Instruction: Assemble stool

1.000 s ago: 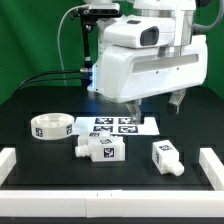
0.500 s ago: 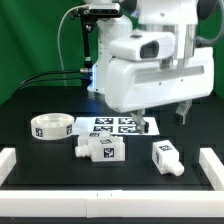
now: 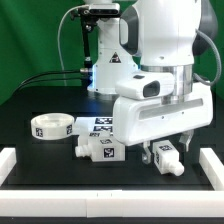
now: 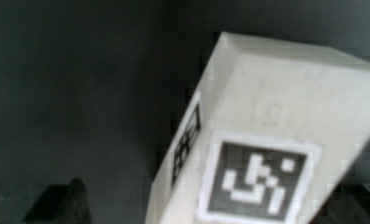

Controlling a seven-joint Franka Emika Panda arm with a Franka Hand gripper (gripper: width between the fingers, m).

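I see my arm [image 3: 165,35] folded forward and down from its upright base, with the white wrist housing [image 3: 165,112] filling much of the exterior view's right half and facing downward. The gripper [image 3: 167,147] hangs low beneath it, its two fingers set wide apart. In the wrist view two blurred fingertips show at the edge.

No words, brand names or numbers can be read anywhere; the only signs are a triangular label on my base and black-and-white square tags, carried by the round seat [image 3: 48,127], the leg beside the seat [image 3: 103,150], the marker board [image 3: 100,124] and the leg under the arm [image 3: 165,156], whose tag [image 4: 262,178] shows large but blurred in the wrist view.
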